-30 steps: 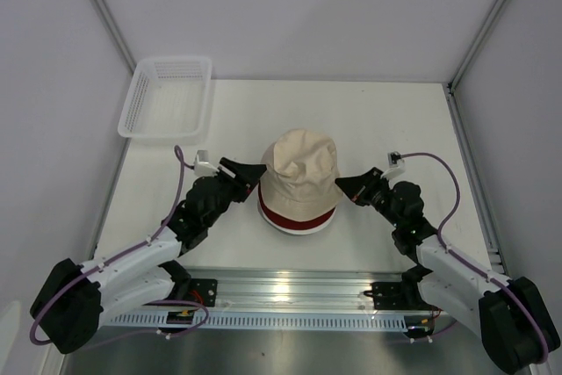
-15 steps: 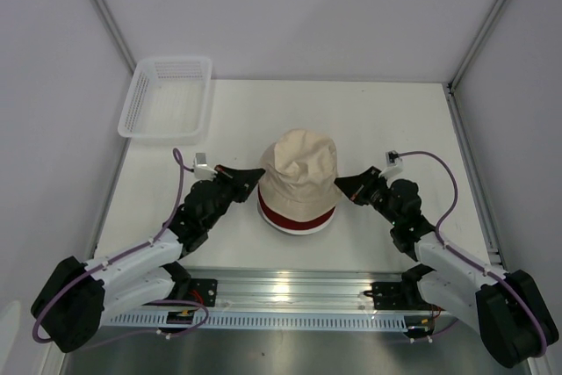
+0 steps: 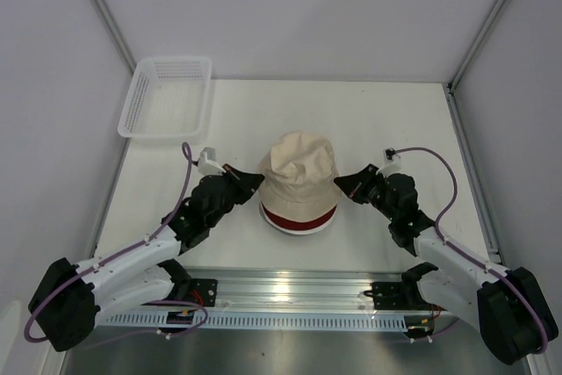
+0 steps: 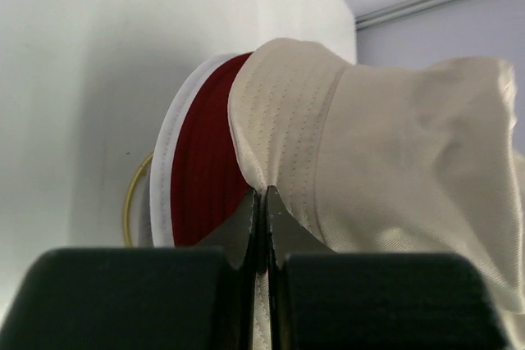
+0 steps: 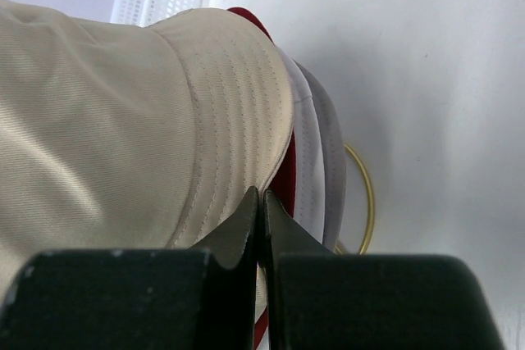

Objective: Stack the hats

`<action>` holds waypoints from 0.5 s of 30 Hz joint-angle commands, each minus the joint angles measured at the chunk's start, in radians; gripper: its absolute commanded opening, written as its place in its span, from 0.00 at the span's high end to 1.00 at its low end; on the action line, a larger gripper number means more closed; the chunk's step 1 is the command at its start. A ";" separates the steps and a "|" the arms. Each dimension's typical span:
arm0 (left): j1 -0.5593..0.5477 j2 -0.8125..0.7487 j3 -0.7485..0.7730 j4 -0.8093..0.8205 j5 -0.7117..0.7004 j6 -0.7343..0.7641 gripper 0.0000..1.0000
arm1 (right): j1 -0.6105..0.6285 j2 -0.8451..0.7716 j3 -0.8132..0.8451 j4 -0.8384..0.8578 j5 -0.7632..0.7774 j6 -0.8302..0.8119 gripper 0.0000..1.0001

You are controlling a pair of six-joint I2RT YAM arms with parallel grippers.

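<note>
The beige hat (image 3: 301, 171) sits on top of the stack at the middle of the desk (image 3: 395, 120). Its crown is dented and creased, and its brim hangs down over the hats below. Under it the red hat (image 3: 299, 216) shows as a dark band around the near side. Below that the white hat (image 3: 299, 230) shows as a thin pale rim against the desk. In the right wrist view the brim edge of the grey hat (image 5: 333, 161) lies beneath the white one, lowest of the four. A gold ring (image 5: 367, 194) of wire pokes out from under the stack on the desk, and both wrist views show an arc of it.

The left hand (image 3: 256, 179) meets the beige hat at its left brim. Its wrist view shows the two fingers (image 4: 240, 225) pressed together with no gap between them, nipping the stitched brim edge at their tips. The right hand (image 3: 341, 184) meets the opposite side of the same brim. Its fingers (image 5: 285, 231) are likewise pressed together, the tips pinching the beige fabric where it folds over the red. Both hands are well above the desk, one on each side of the stack, with the arms reaching in from the near corners.

The basket (image 3: 132, 104), of white mesh, stands at the far left corner of the desk, well apart from the hats and both arms.
</note>
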 commanded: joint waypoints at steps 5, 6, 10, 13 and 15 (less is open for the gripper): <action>-0.130 0.120 0.012 -0.269 -0.116 0.067 0.99 | 0.011 0.071 0.050 -0.179 0.065 -0.099 1.00; -0.131 0.127 0.006 -0.280 -0.118 0.038 0.99 | 0.011 0.080 0.053 -0.179 0.062 -0.100 1.00; -0.156 0.126 -0.028 -0.323 -0.161 0.006 0.99 | 0.022 0.105 0.068 -0.182 0.059 -0.110 1.00; -0.182 0.089 -0.053 -0.345 -0.199 0.013 0.99 | 0.025 0.105 0.073 -0.202 0.080 -0.130 1.00; -0.197 0.075 -0.074 -0.323 -0.230 0.036 0.99 | 0.031 0.105 0.070 -0.205 0.099 -0.142 1.00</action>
